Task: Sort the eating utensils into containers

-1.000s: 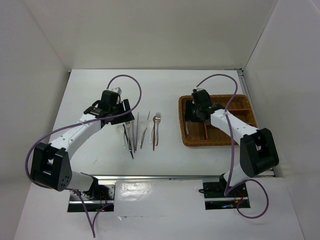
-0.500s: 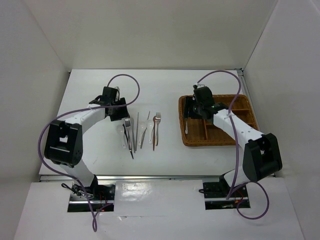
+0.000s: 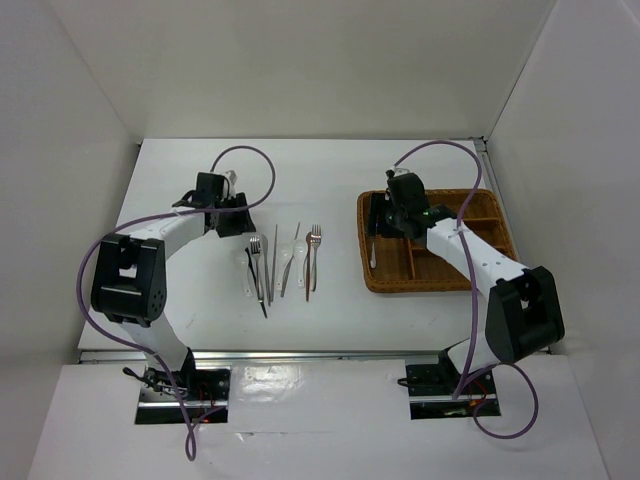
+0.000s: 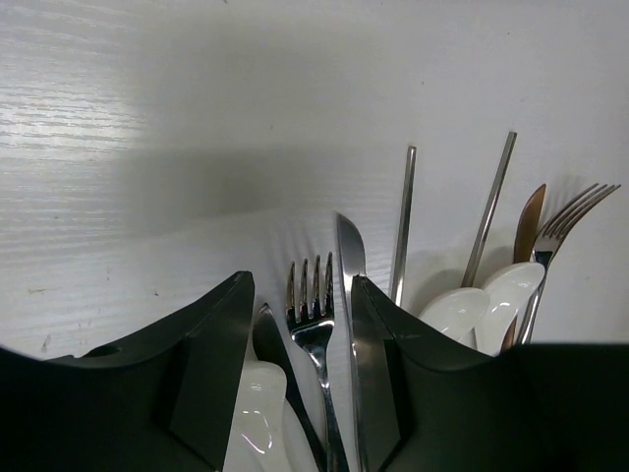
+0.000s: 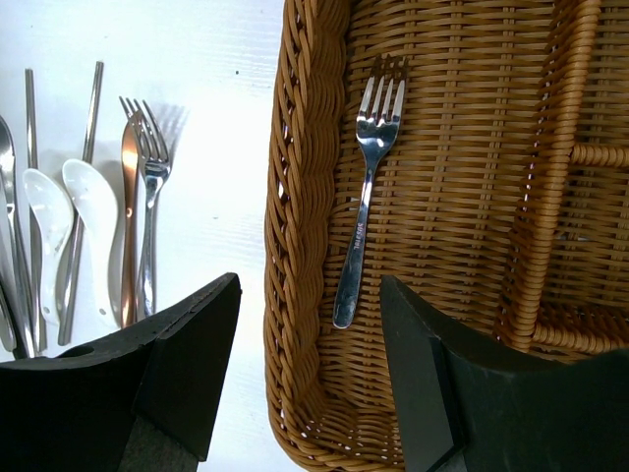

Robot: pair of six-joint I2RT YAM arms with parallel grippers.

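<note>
left of centre on the white table (image 3: 330, 180): a loose row of eating utensils (image 3: 282, 262), side by side and close together. at the row's far left end, low over it: left gripper (image 3: 240, 222), fingers apart; grips nothing. from its wrist camera: a silver fork (image 4: 313, 315) lying in the gap between the two dark fingers (image 4: 211, 374), a dark stick (image 4: 285, 383) and a white spoon (image 4: 257, 413) beside it toward the left finger, a pointed silver blade-like piece (image 4: 349, 261) along the right one; contact with the fingers: cannot tell. further right in that view: two thin grey sticks (image 4: 405, 216), two more white spoons (image 4: 457, 310), a brown piece (image 4: 529, 221) and a second fork (image 4: 570, 211).

on the right side of the table, well apart from the row: brown wicker tray (image 3: 440, 283), split by woven dividers into compartments. over its left compartment: right gripper (image 3: 385, 228), jaws spread wide; holds nothing. beneath it, flat on the weave of that compartment: a lone fork (image 5: 366, 197), lengthwise beside the tray's left wall, tines pointing away from the wrist camera, touching neither finger. outside that wall, in the right wrist view: part of the row on bare table, with fork, brown piece, spoons and sticks.
</note>
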